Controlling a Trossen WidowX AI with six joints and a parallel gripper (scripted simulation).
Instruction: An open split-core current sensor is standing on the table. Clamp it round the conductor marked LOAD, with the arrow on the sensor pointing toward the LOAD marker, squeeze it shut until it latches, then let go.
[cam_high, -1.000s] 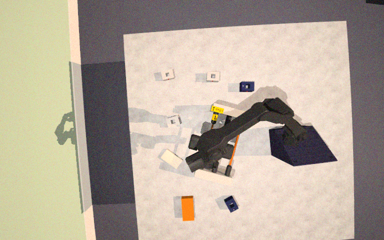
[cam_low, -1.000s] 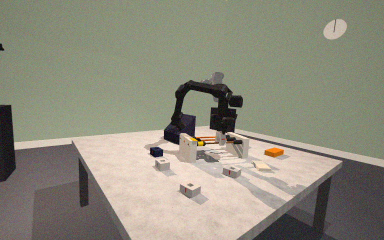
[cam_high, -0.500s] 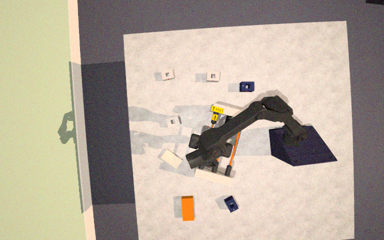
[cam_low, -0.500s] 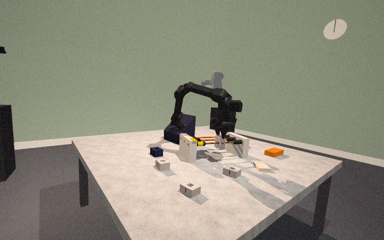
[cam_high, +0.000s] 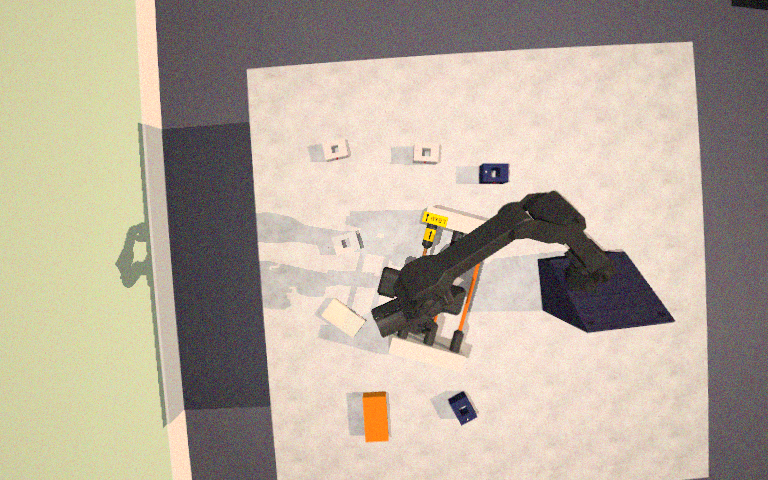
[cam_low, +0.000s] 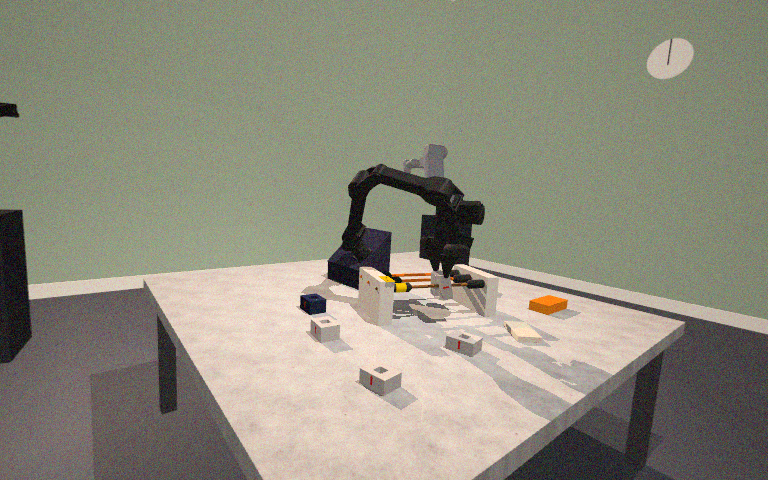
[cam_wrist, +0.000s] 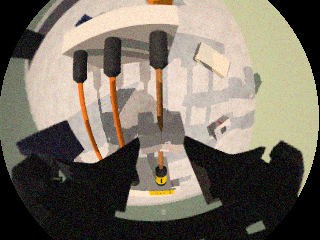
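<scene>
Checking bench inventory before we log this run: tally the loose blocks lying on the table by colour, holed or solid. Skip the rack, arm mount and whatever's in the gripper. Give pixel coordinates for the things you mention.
White holed blocks (cam_high: 434, 152) (cam_low: 390, 383) (cam_wrist: 216, 131): 3
Navy holed blocks (cam_high: 504, 172) (cam_low: 310, 308) (cam_wrist: 84, 20): 2
Orange solid block (cam_high: 376, 417) (cam_low: 548, 304) (cam_wrist: 160, 2): 1
Cream solid block (cam_high: 343, 316) (cam_low: 523, 332) (cam_wrist: 214, 60): 1
Total: 7

An orange block (cam_high: 376, 417) (cam_low: 547, 305) (rather bright) lies on the table (cam_high: 623, 396) (cam_low: 226, 328).
</scene>
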